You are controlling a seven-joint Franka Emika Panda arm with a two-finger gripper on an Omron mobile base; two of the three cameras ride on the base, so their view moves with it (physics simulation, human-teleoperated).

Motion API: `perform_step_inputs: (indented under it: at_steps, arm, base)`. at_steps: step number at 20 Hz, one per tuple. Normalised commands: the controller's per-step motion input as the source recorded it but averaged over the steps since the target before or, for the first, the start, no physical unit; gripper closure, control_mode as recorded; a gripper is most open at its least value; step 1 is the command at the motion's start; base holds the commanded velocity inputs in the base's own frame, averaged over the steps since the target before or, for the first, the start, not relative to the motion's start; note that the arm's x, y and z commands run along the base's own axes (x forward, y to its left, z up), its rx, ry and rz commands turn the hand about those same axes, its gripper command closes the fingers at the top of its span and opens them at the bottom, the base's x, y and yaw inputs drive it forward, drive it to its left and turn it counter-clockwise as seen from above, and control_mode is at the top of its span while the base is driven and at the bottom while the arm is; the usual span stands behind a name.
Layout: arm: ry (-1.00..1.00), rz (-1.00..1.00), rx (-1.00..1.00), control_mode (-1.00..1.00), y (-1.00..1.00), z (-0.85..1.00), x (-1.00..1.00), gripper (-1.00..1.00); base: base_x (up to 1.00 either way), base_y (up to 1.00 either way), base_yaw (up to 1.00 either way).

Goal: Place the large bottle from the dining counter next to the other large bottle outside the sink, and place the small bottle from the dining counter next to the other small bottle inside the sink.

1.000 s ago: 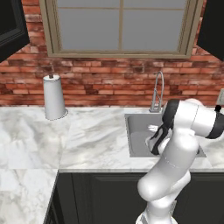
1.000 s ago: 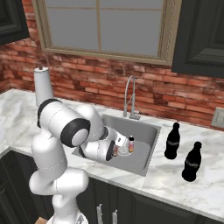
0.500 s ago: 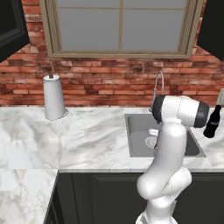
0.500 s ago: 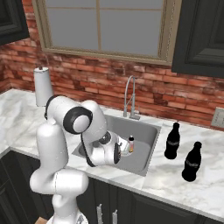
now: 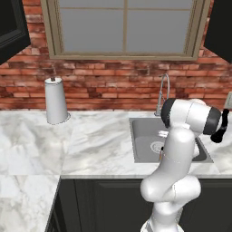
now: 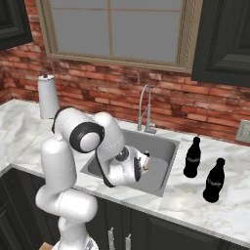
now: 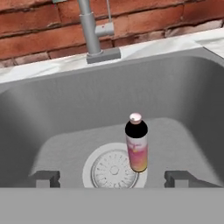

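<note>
A small bottle (image 7: 136, 144) with a pale cap and a pink-yellow body stands upright in the sink (image 7: 65, 109), at the edge of the round drain. My gripper (image 7: 113, 177) is low in the basin just short of it, open, with nothing between its fingertips (image 7: 46, 177). From the right base view the gripper (image 6: 140, 165) sits close beside the small bottle (image 6: 145, 160) inside the sink (image 6: 163, 146). Two black large bottles (image 6: 193, 157) (image 6: 215, 180) stand near each other on the marble to the right of the basin. One black bottle (image 5: 221, 135) peeks out behind my arm.
The arched chrome tap (image 6: 143, 105) rises at the back of the basin, with its base (image 7: 103, 54) on the rim. A paper towel roll (image 5: 55, 100) stands far left on the worktop. A brick wall and a window close off the back.
My arm's upper links have swung upright over the sink while the hand stays low in the basin. The small bottle has not moved.
</note>
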Motion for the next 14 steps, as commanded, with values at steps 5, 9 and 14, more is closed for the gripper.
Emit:
perform_step_inputs:
  at_steps: [5, 9, 14]
  arm:
    - [-0.05, 0.0, 0.0, -1.0, 0.0, 0.5, 0.0, -1.0]
    - [0.0, -0.01, 0.0, -1.0, 0.04, 0.17, -0.03, -1.0]
    - [0.07, 0.0, -0.04, -1.0, 0.26, 0.26, -0.07, -1.0]
  base:
    - [0.0, 0.0, 0.0]
    - [0.0, 0.0, 0.0]
    - [0.0, 0.0, 0.0]
